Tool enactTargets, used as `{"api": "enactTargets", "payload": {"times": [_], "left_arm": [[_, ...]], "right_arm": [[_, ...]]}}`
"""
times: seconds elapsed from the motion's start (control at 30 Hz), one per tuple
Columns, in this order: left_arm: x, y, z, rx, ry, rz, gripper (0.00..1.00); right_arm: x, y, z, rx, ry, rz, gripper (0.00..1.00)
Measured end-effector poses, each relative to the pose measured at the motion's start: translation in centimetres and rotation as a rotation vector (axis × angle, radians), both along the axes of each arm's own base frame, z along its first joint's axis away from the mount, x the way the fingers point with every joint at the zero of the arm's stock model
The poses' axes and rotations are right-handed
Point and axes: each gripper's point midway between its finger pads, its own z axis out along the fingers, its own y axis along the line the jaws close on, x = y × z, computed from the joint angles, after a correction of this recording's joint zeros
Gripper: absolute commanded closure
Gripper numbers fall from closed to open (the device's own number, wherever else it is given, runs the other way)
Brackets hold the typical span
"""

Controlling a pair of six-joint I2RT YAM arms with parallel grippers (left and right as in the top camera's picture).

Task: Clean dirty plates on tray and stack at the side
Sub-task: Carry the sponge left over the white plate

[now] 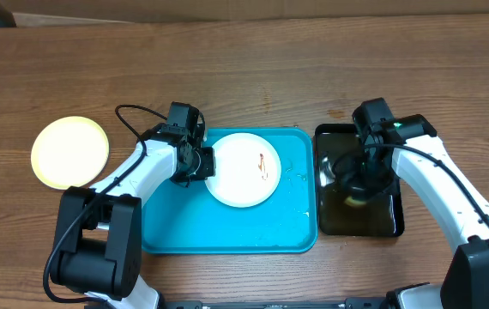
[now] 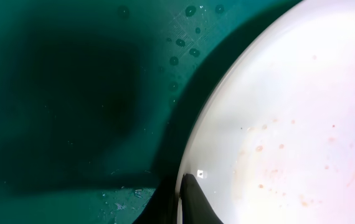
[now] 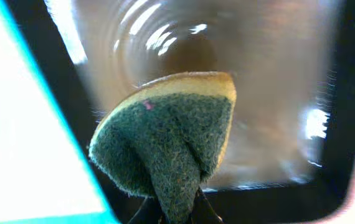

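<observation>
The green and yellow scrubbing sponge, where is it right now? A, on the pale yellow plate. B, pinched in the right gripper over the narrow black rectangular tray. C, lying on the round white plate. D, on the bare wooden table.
B: the right wrist view shows the sponge folded in the shut right gripper, with the black tray behind it.

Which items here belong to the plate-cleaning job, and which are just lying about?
Job: white plate on turquoise tray, gripped by left pincer; yellow plate beside it; sponge in right pincer; black tray.
Lying about: cardboard behind the table.
</observation>
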Motion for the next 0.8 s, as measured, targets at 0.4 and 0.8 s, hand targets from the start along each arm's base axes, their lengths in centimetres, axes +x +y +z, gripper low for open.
{"api": "enactTargets", "payload": {"times": [0.4,0.8], "left_arm": [[0.0,-0.2,0.0,-0.011,-0.001,-0.006,0.95],[0.0,-0.2,0.0,-0.012,-0.002,-0.006,0.94]], "right_arm": [[6.3,15.9,6.7,0.359,-0.428,0.319,0.96],[9.4,21.2,2.1,0.122,-0.624,0.279,0.96]]}}
